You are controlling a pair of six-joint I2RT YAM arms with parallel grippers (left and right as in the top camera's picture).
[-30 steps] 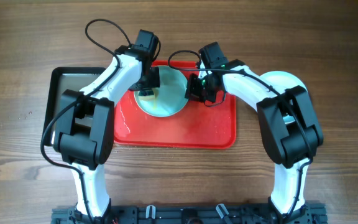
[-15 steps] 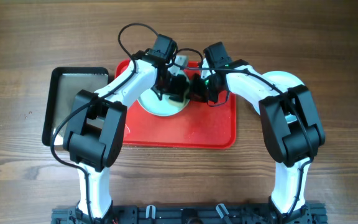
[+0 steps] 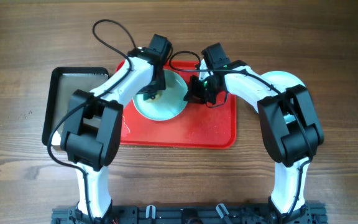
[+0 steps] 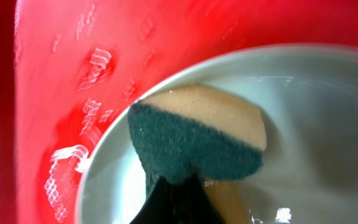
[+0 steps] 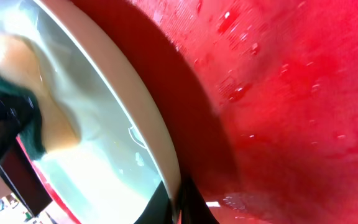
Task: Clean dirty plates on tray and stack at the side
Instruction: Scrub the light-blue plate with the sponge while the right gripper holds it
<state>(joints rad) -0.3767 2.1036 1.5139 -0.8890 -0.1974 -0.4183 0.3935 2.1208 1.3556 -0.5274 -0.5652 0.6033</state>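
A sponge is clamped in the left gripper and pressed into the plate near the tray's far edge. The plate's rim is pinched by the right gripper.

Black tray at left, green-and-tan sponge, wooden table

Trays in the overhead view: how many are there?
2. The red tray lies mid-table with a turquoise plate on it; the black tray sits just beside its left edge. No others show.
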